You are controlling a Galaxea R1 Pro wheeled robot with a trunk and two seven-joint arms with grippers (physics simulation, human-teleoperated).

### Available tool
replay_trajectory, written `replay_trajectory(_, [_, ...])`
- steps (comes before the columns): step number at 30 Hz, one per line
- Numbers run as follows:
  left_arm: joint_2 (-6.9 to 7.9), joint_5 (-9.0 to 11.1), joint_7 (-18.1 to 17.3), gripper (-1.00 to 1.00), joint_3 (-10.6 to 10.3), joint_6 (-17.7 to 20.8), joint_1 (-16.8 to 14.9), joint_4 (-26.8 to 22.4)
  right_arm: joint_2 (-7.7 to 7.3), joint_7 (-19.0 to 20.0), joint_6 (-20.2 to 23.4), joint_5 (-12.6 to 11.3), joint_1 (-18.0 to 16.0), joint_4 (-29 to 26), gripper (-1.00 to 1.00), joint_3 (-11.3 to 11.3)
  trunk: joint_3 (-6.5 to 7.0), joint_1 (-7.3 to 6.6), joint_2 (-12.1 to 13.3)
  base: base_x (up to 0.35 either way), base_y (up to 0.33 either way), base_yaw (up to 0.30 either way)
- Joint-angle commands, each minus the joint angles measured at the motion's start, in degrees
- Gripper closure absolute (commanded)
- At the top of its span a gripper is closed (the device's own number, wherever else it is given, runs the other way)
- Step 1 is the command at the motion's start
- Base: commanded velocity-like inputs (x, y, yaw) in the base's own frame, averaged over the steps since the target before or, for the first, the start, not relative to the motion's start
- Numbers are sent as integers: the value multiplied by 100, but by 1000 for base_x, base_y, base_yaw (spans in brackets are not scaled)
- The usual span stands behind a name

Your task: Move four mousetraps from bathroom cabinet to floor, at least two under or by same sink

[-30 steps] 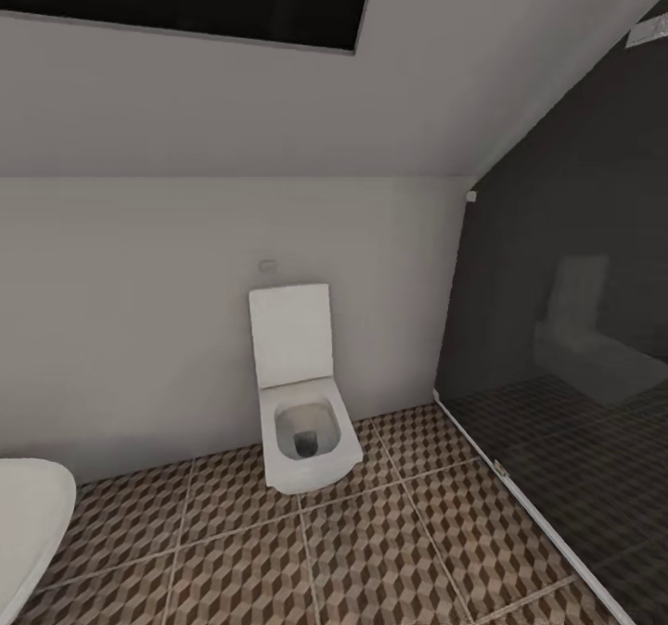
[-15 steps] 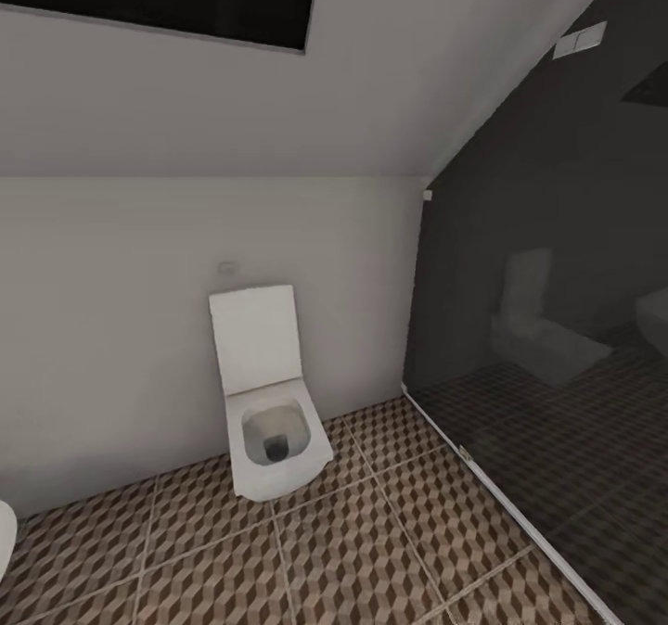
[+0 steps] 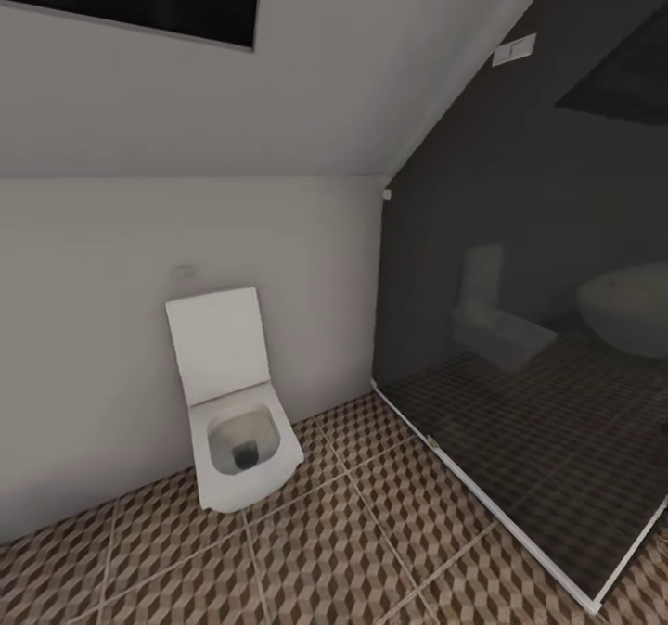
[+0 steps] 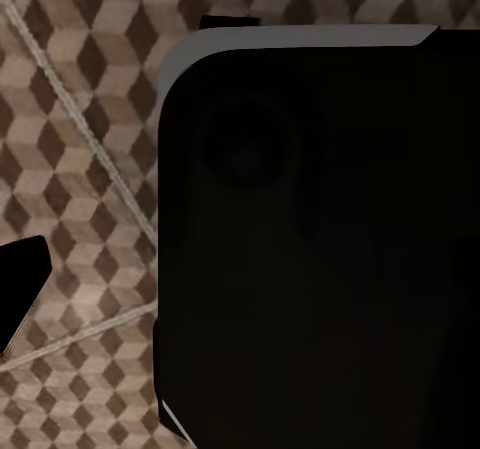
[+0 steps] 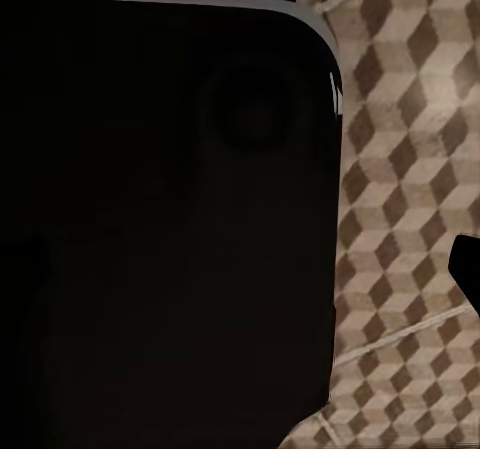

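Head view: a white square toilet [image 3: 232, 402] with its lid raised stands against the pale far wall, left of centre, on the bathroom floor [image 3: 362, 551] of cube-patterned tiles. To the right, a dark glass panel [image 3: 538, 328] gives dim reflections of a toilet and a rounded white tub, hard to make out. A small pale plate [image 3: 513, 49] sits high on the dark wall; no writing is legible.

Both wrist views are largely blocked by a dark rounded housing [image 4: 320, 249] over floor tiles. State of either arm's jaws: cannot tell. The task's things are not identifiable beyond the floor itself.
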Motion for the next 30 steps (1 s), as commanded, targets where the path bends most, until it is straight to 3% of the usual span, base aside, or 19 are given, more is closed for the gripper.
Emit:
replay_trajectory(1, [0,19,1,-100,8,-10,-1,0,0,3,-20,-6,-1,1,-100,-3,-4,0,-2,0,0,-251])
replay_trajectory(30, [0,19,1,-100,5,-10,-1,0,0,3,-20,-2,-1,0,-100,-3,-4,0,-2,0,0,-251])
